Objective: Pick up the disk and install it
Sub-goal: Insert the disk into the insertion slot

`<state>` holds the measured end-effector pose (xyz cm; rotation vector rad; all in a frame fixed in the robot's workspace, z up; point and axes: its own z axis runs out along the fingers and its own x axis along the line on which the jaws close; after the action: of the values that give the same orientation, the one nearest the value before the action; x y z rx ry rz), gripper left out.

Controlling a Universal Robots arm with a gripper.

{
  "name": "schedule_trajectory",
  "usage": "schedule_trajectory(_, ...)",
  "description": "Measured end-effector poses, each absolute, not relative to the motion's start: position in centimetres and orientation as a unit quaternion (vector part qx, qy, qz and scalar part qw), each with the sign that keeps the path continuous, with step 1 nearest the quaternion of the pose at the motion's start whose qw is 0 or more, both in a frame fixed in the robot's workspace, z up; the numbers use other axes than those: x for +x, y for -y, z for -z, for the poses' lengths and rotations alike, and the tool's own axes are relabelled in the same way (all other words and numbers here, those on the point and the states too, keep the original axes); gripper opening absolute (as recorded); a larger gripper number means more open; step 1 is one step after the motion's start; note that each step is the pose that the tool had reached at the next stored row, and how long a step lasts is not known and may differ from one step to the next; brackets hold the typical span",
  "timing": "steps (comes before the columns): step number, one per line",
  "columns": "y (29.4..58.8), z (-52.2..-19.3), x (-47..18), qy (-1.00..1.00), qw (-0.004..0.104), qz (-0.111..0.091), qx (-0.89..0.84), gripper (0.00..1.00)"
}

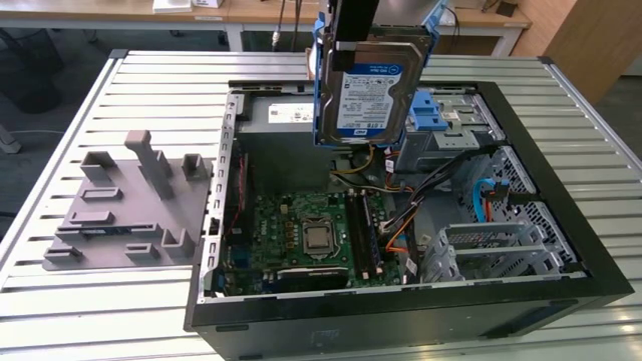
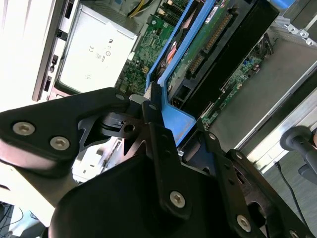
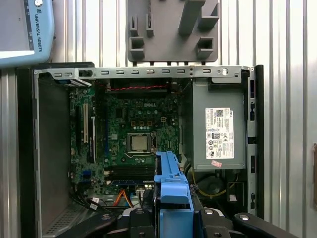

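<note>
Slatted metal worktop (image 1: 131,83) carries an open black computer case (image 1: 401,320) lying on its side. A grey moulded holder (image 1: 120,203) sits beside it toward the exterior view's left, and pale tables stand in the room behind. The disk (image 1: 371,90) hangs in the air above the far end of the case, clear of the parts inside. It stands on edge with its face to the exterior camera: a flat silver-grey box with a white-and-blue label, framed by blue plastic rails along its long edges. The tool (image 1: 354,43) holds it from above, clamped on the disk's upper end. The exterior view also shows a metal drive bay (image 1: 461,128) topped by a blue latch (image 1: 431,113), just below the disk and toward that view's right. The second wrist view shows the disk's other face, with a green circuit board (image 2: 208,44) on it, and the tool's black fingers (image 2: 154,106) pressed against the blue carrier end. The first wrist view looks down past the blue carrier (image 3: 171,188) into the case, onto the motherboard (image 3: 129,124) and the power supply (image 3: 218,129), with the grey holder lying beyond the case wall.
</note>
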<state>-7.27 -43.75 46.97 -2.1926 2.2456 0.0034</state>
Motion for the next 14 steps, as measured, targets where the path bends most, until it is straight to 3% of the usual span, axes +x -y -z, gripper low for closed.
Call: schedule_trajectory(14, 45.2, -47.0, -7.3, -0.715, 0.008, 0.005, -0.699, 0.36)
